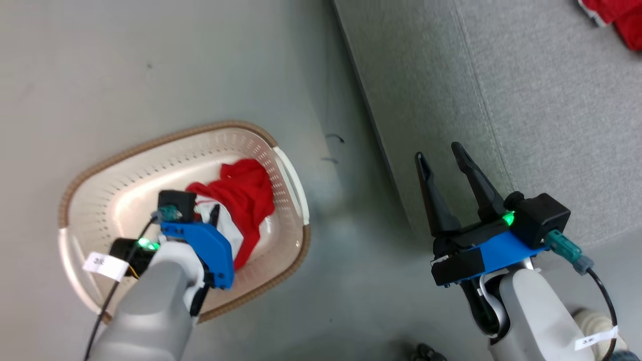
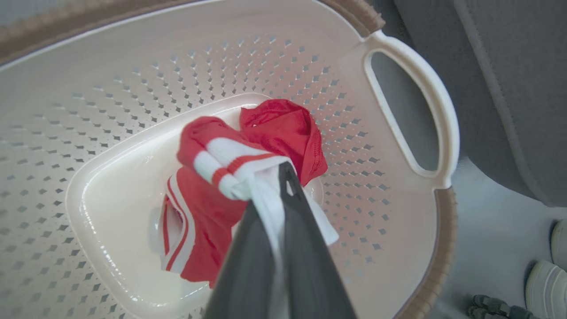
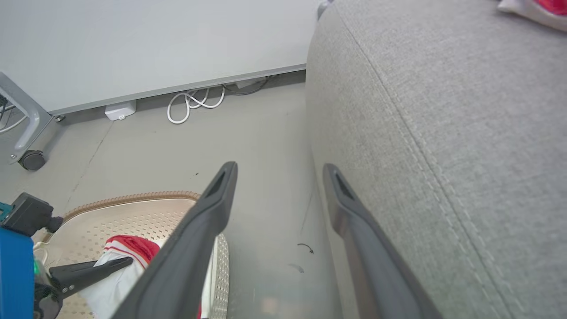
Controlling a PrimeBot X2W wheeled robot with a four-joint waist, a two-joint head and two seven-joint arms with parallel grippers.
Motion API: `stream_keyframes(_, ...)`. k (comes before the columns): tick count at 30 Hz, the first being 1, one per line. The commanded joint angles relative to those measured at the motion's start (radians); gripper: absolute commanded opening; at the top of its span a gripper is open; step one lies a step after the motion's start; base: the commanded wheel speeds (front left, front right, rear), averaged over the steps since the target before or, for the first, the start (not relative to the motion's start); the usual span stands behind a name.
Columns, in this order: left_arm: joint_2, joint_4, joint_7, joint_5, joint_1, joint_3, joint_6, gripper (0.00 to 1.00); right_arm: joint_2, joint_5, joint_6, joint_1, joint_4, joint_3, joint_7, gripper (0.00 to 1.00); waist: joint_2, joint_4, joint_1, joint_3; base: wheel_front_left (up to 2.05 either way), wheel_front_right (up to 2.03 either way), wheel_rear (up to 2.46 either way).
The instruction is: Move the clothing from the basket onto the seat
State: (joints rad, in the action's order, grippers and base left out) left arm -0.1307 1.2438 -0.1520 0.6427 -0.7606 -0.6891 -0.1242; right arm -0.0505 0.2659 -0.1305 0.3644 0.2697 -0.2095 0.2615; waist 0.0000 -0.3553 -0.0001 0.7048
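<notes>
I noted left pincer (image 2: 283, 181) clamped on the clothing (image 2: 283, 128) by its white trim, inside the basket (image 2: 412, 66); right pincer (image 1: 440, 153) gaped empty beside the seat (image 1: 551, 125) edge. Second red garment (image 1: 627, 25) lay on it.

The basket (image 1: 150, 143) on the floor (image 1: 100, 60), the seat (image 1: 526, 100) at its 3 o'clock.
We find the basket at 8 o'clock, the first garment (image 1: 248, 188) in it under our left gripper (image 2: 285, 173); the second garment (image 1: 619, 20) lies on the seat at 1 o'clock, our right gripper (image 1: 441, 153) at the seat's near edge.
</notes>
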Motion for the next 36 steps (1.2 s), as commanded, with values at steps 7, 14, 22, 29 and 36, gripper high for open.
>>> stream_keyframes(7, 0.044, -0.039, -0.034, 0.009, 0.080, -0.059, -0.008, 0.00, 0.000, -0.041, 0.000, -0.020, 0.049, 0.009, -0.009, 1.00, 0.0000, 0.123, 0.0001, -0.240, 0.00, 0.00, 0.00)
stream_keyframes(14, 0.058, -0.129, -0.051, 0.032, 0.127, -0.141, -0.009, 0.00, 0.000, -0.066, 0.000, -0.073, 0.064, 0.022, -0.044, 1.00, 0.0000, 0.191, 0.0001, -0.399, 0.00, 0.00, 0.00)
stream_keyframes(22, 0.055, -0.228, -0.086, 0.046, 0.089, -0.205, -0.009, 0.00, 0.000, -0.076, 0.000, -0.140, 0.055, 0.030, -0.082, 1.00, 0.0000, 0.249, 0.0001, -0.523, 0.00, 0.00, 0.00)
stream_keyframes(29, 0.053, -0.307, -0.094, 0.053, 0.023, -0.251, -0.009, 0.00, 0.000, -0.085, 0.000, -0.194, 0.038, 0.028, -0.115, 1.00, 0.0000, 0.283, 0.0001, -0.604, 0.00, 0.00, 0.00)
stream_keyframes(36, 0.061, -0.376, -0.098, 0.055, -0.065, -0.272, -0.006, 0.00, 0.000, -0.076, 0.000, -0.228, 0.017, 0.015, -0.141, 1.00, 0.0000, 0.298, 0.0001, -0.644, 0.00, 0.00, 0.00)
